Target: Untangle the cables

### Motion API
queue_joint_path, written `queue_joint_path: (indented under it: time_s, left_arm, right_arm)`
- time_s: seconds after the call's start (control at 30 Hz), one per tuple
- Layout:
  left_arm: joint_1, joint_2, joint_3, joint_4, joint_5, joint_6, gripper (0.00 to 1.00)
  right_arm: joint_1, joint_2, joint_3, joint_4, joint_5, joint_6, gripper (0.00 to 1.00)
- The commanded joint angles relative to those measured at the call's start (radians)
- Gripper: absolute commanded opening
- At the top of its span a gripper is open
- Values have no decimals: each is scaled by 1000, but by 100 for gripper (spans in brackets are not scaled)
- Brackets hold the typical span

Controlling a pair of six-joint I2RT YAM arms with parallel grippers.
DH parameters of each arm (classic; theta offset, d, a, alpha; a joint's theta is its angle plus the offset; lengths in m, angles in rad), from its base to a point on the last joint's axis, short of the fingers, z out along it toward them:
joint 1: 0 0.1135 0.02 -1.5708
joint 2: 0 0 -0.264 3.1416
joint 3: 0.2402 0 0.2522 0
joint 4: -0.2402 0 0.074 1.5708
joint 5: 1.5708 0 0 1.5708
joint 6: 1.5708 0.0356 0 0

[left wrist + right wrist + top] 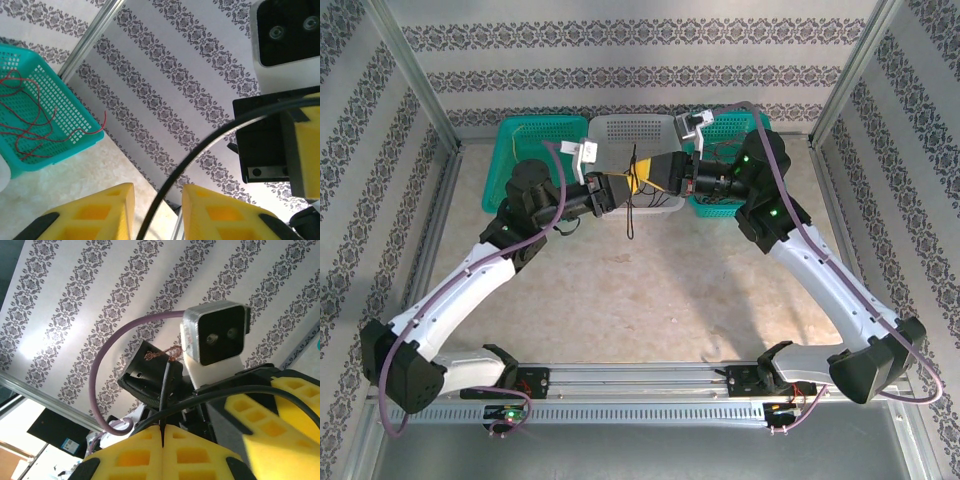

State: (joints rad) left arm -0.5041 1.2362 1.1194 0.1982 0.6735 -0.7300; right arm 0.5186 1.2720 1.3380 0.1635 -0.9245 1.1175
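Observation:
A black cable [166,385] with a frayed copper end stands up from my right gripper [162,429], whose yellow pads are shut on it. From there the black cable [200,145] curves down through the gap of my left gripper [157,192], whose jaws stand apart on either side without touching it. Both grippers meet above the white basket [620,130], left gripper [620,190] facing right gripper [655,172]. A loop of the black cable [630,215] hangs below them. Thin red cables [30,125] lie tangled in a teal basket [60,150].
Green baskets stand on either side of the white one, at the back left [510,165] and back right [745,130]. The patterned back wall and metal frame posts [415,75] close in the workspace. Purple arm cables [100,375] loop beside the wrists.

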Motion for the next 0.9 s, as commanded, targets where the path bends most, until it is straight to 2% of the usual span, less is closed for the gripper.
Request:
queue_joint_path:
  time_s: [0.0,0.17,0.3,0.47,0.57,0.67,0.7,0.73,0.8,0.83,0.87]
  left_arm:
    - [1,13,33,76,31,-19,23]
    - [10,19,53,48,-23,6,0]
    - [64,24,82,-9,-105,-48,0]
    - [172,36,177,-186,-260,-174,0]
    - [255,55,220,-181,-270,-241,0]
    - [298,91,289,-190,-276,-237,0]
    - [305,106,315,-195,-281,-227,0]
    - [306,121,336,-198,-285,-217,0]
    - [307,154,384,-207,-296,-188,0]
    - [306,170,409,-215,-304,-173,0]
    - [307,189,440,-224,-312,-148,0]
  right_arm:
    - [-9,-33,-7,53,1,11,0]
    - [-16,-43,-18,50,5,13,0]
    - [-26,-54,-35,21,6,0,0]
    - [-26,-80,-79,-89,16,-82,0]
    - [-25,-105,-146,-138,26,-112,0]
    - [-26,-138,-219,-205,51,-150,0]
    - [-28,-151,-238,-247,69,-172,3]
    - [-32,-160,-252,-290,85,-195,13]
    - [-43,-181,-272,-412,154,-260,40]
    - [-51,-188,-274,-481,189,-295,51]
    - [-60,-195,-271,-565,249,-334,57]
